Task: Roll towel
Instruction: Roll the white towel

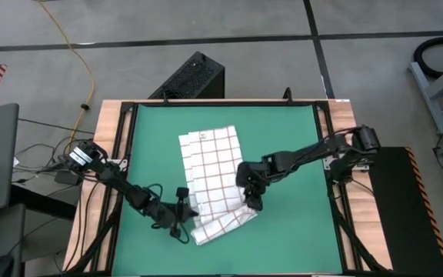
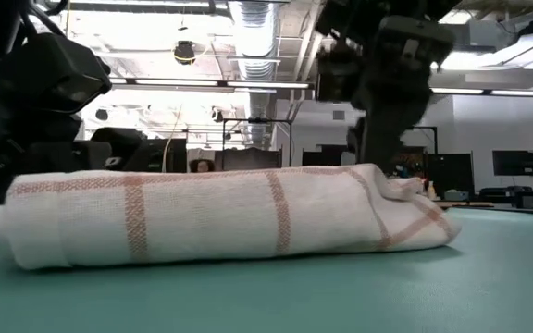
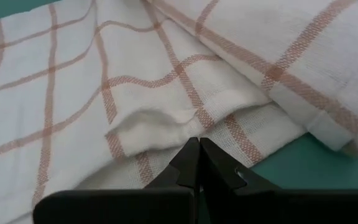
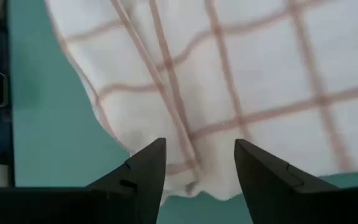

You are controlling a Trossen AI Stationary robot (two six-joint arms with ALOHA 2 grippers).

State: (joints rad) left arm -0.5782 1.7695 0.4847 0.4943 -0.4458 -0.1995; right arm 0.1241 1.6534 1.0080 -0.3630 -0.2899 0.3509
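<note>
The left gripper (image 1: 181,218), fingers pressed together, is set at the near left edge of the towel (image 1: 212,173), which is partly rolled at its near end on the green mat (image 1: 291,154). The right gripper (image 1: 252,201) is held spread over the roll's right end.

I can't read any text, label, brand or number from here. The towel (image 1: 214,178) has a small dark mark near its far edge in the high view, maybe a tag, but it's too small for me to make out. The screens in the room behind the table in the low view show nothing I can read either.
</note>
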